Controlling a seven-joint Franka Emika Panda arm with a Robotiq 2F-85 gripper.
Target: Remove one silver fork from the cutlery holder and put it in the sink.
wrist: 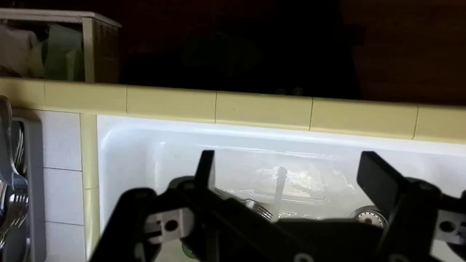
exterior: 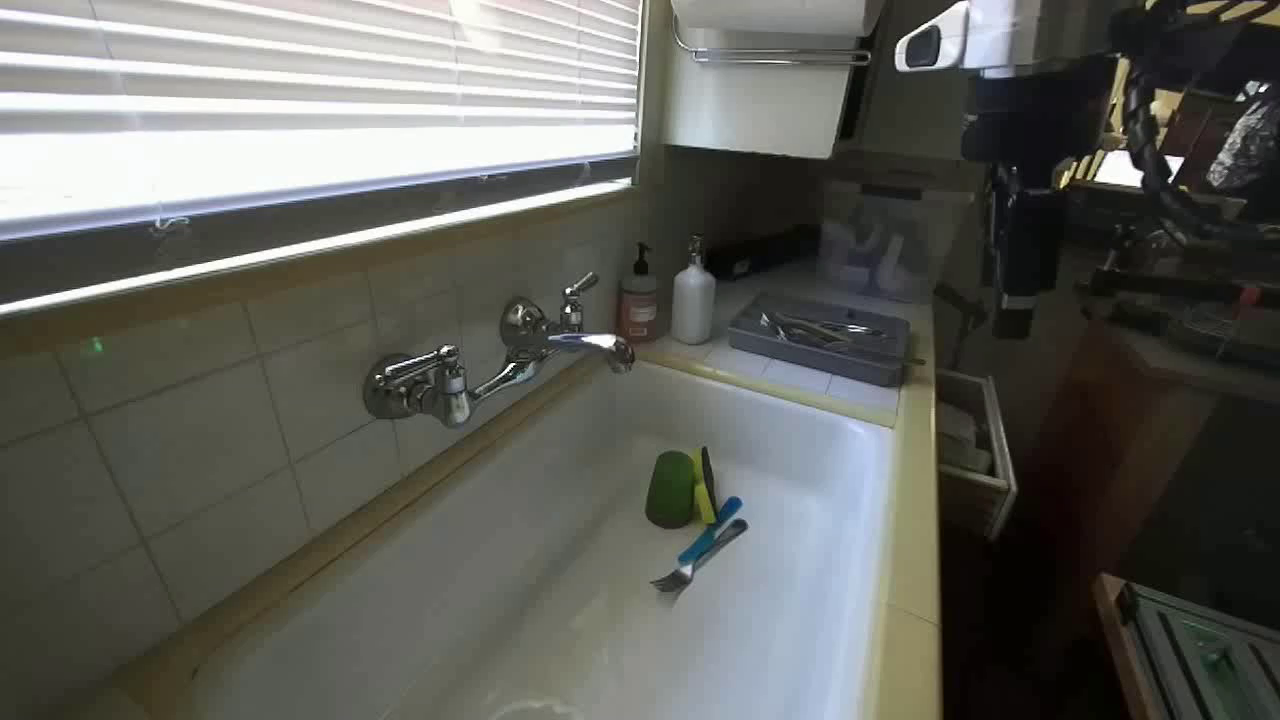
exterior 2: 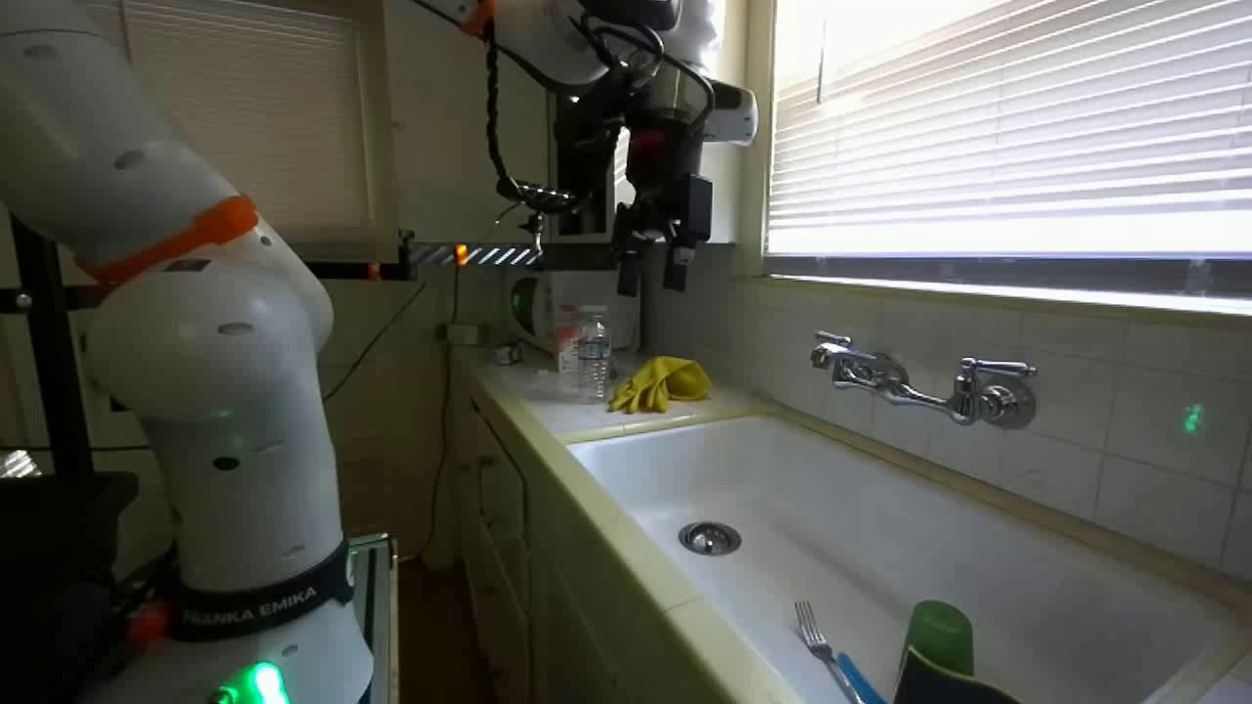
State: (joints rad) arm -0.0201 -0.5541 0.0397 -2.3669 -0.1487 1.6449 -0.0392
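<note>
In an exterior view I log fork (exterior: 713,549) in the sink (exterior: 560,570), before cup (exterior: 670,490) and sponge (exterior: 704,490), tap (exterior: 527,350) on the wall (exterior: 320,400) at left, cutlery tray (exterior: 820,362) on the counter (exterior: 790,378) behind the sink's far end, two pump bottles (exterior: 692,307) left of the tray.

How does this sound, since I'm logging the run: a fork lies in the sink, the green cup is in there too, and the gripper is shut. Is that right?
Not quite: the gripper is open, not shut. The wrist view shows its fingers standing wide apart. The rest holds: a fork lies in the sink, and the green cup is in there too.
</note>
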